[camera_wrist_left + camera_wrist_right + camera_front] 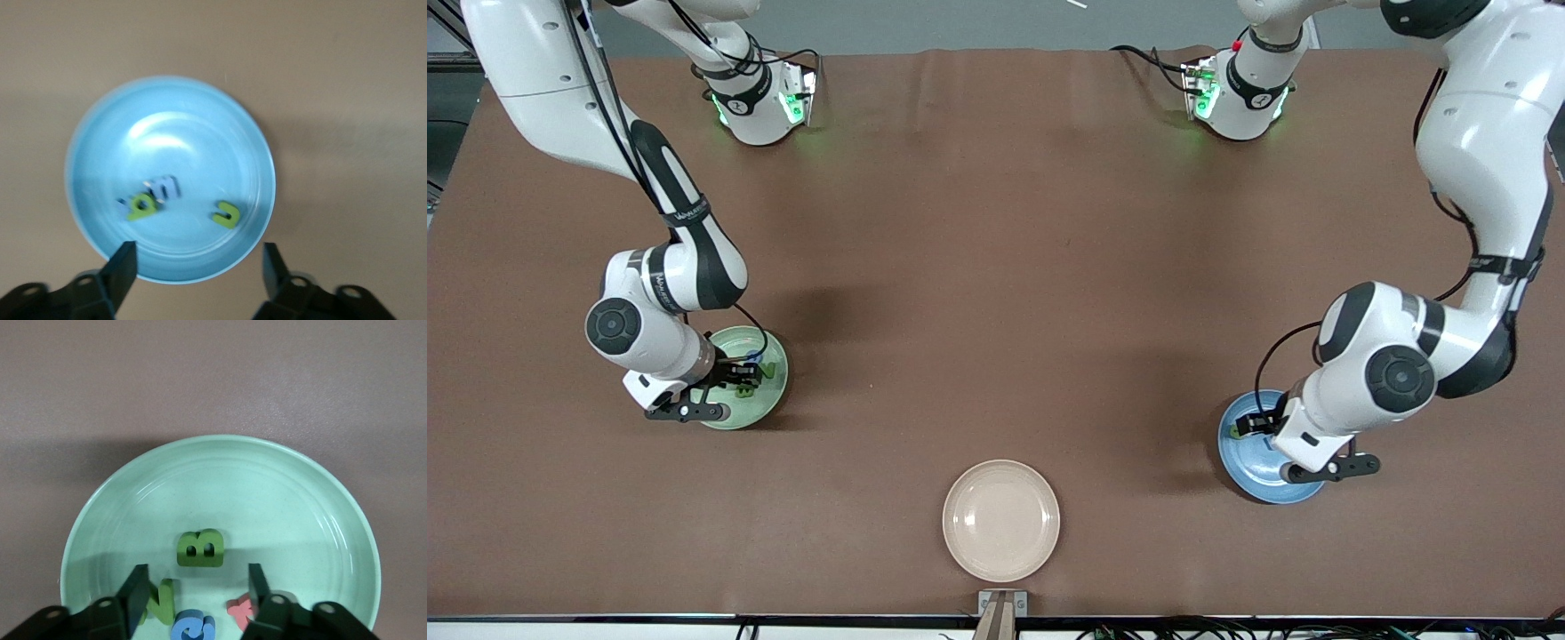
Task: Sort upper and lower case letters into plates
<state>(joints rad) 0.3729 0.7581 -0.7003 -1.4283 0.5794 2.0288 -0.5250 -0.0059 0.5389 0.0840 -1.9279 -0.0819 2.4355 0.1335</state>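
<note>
An empty round cream-beige plate (1001,520) is seen nearest the camera on the brown bench (996,267). Toward the left arm's end, the left claw (199,270) is held spread and empty over the round medium-blue plate (100,140), where a blue m (165,187) and two green small letters (225,214) lie. Toward the right arm's end, the right claw (197,590) is held spread over the pale mint-green plate (220,463), with the green B (199,548) at six o'clock from the green N (160,601), blue G (193,627) and pink-red letter (239,608).

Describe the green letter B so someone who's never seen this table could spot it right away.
Find the mint green plate at the right arm's end of the table, under the right gripper. The green B lies flat near its middle. Its neighbours are a lighter green N, a blue G and a pink-red letter; the B is darkest green and lies apart.
</note>
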